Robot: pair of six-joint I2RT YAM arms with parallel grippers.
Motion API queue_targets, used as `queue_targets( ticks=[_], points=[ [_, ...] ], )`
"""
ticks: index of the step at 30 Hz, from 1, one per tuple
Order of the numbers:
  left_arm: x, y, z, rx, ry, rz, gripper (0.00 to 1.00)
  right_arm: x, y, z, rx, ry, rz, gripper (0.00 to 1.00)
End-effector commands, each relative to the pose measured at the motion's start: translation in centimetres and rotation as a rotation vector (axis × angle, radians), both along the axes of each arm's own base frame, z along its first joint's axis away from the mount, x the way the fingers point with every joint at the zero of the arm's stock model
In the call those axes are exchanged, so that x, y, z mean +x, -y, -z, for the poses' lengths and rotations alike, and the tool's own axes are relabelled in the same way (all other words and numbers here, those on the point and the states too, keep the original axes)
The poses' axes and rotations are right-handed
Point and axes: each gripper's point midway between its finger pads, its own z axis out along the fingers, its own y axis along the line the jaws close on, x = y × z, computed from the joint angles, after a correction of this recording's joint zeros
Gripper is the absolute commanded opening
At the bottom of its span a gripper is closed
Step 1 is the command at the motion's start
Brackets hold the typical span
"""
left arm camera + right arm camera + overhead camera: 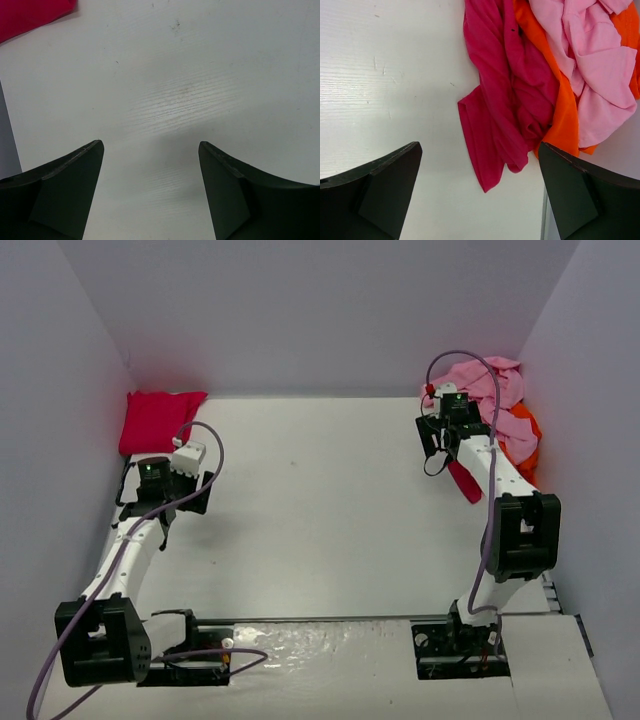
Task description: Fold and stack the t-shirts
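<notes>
**One Shirt Folded, Three Waiting in the Heap**

Nearest the camera, on the left of the bare white desk (320,500), the left gripper (150,150) hangs with its jaws well apart and nothing between them, only desk top below. On the right, a little farther back, the right gripper (480,147) is spread as wide as it goes and also empty, poised just short of the heap. A loose tail of the dark magenta t-shirt (505,100) reaches out between its fingers.

That shirt lies outermost in the crumpled pile at the far right corner. The orange t-shirt (550,85) is pressed against its far edge, and the light pink t-shirt (600,65) is bunched over the orange.

Across the desk, in the far left corner, the crimson-red t-shirt (158,420) lies folded flat against the wall, just beyond the left gripper and not touched by it.

The job looks about a quarter done, and the step in hand appears to be taking the next shirt from the heap. To do it well, the right gripper should likely come down on the magenta tail where it lies alone on the desk. It should then close on that cloth only and draw it toward the open middle. A grip set deeper risks catching the orange and dragging the pile along.
</notes>
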Motion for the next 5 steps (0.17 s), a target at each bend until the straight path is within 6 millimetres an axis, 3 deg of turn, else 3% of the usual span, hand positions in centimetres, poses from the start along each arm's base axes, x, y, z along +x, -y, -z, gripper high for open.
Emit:
queue_targets(
  ticks=[1, 5],
  points=[
    [1.9, -0.3, -3.2, -0.013, 0.112, 0.006, 0.74, 0.7, 0.2, -6.8, 0.034, 0.234, 0.05, 1.0],
    [1.9, -0.5, -3.5, -0.042, 0.112, 0.001, 0.73, 0.5, 0.1, -8.6, 0.078, 0.32, 0.047, 1.0]
  ],
)
